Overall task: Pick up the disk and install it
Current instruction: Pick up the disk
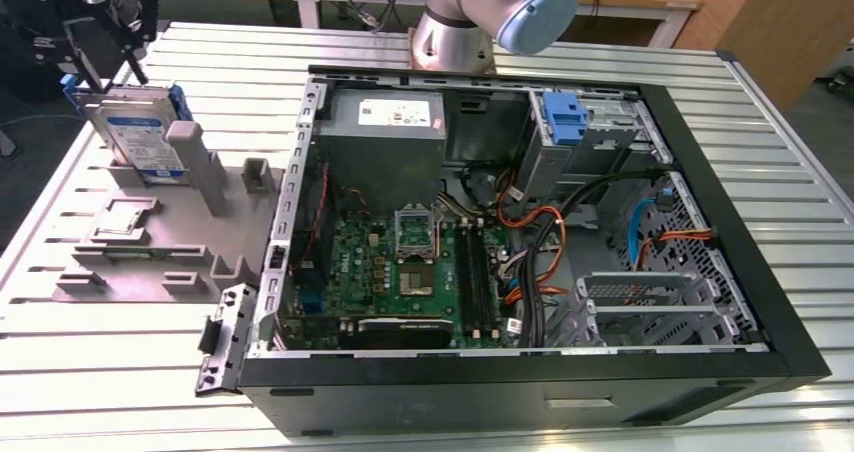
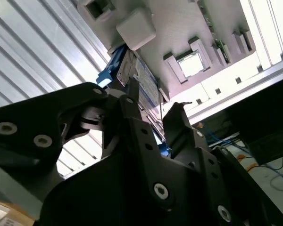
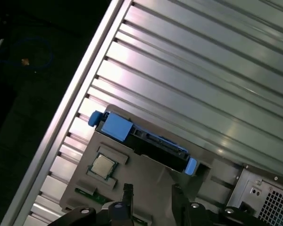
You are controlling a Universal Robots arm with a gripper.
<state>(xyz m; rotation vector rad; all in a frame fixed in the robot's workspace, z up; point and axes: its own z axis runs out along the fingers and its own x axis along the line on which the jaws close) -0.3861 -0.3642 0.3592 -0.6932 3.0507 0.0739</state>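
While its gripper (image 1: 104,72) hangs just above the disk (image 1: 140,132), the robot arm (image 1: 514,12) stands at the far side of a slatted metal table (image 1: 120,372). The disk stands on edge, label showing, in a grey holder (image 1: 147,242) at the far end of the exterior view's left. The claw's two black fingers (image 2: 129,101) are spread apart with nothing pinched between them. In both wrist views the disk's blue carrier frame (image 3: 117,127) lies beyond the fingertips, apart from them. In the first wrist view a processor chip (image 3: 103,165) sits in a recess of the same holder, near the disk. An open computer case (image 1: 534,392) lies on the table at the exterior view's right of the holder. It has a grey power-supply box (image 1: 387,117) in its far corner and a bare blue bracket (image 1: 567,122) in a drive bay beside that.
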